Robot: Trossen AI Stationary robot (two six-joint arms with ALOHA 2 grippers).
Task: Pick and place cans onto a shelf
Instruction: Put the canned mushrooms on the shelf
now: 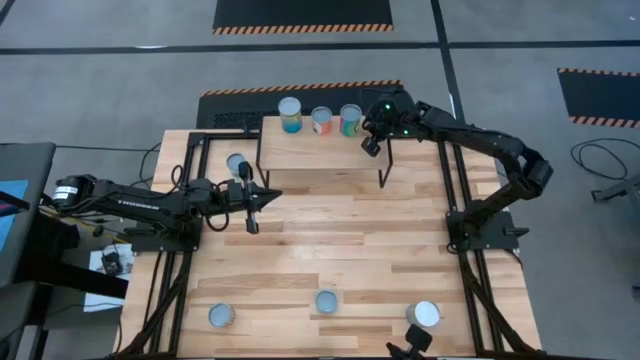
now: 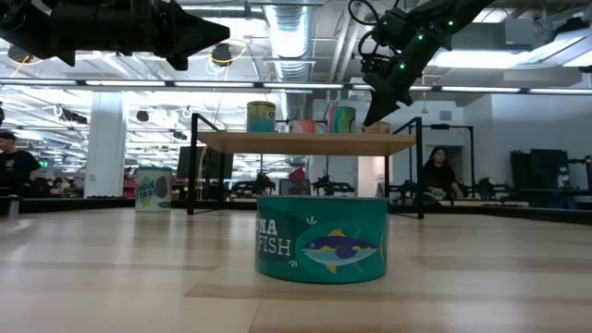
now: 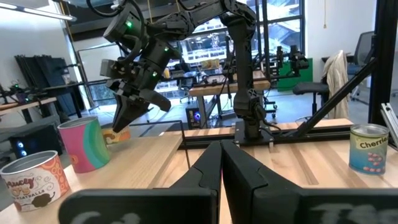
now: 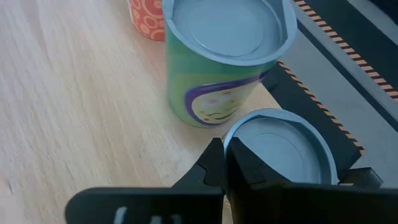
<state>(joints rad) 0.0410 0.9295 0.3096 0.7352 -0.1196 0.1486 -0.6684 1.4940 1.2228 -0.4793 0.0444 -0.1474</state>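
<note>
Right hand (image 1: 371,143) pinched shut on the rim of a low can at the shelf's (image 1: 320,152) right end, beside the green can (image 1: 350,119); I open to release it, then lift straight up, clearing both tops before swinging to the desk (image 1: 330,250) cans.

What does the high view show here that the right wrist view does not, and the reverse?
Only the high view: the left gripper, shut, over the table; three cans along the near table edge; one can beside the shelf.
Only the right wrist view: a low can with its rim in the shut right gripper, at the shelf's end.
Both: the shelf, the green can on it and the orange can next to it.
</note>
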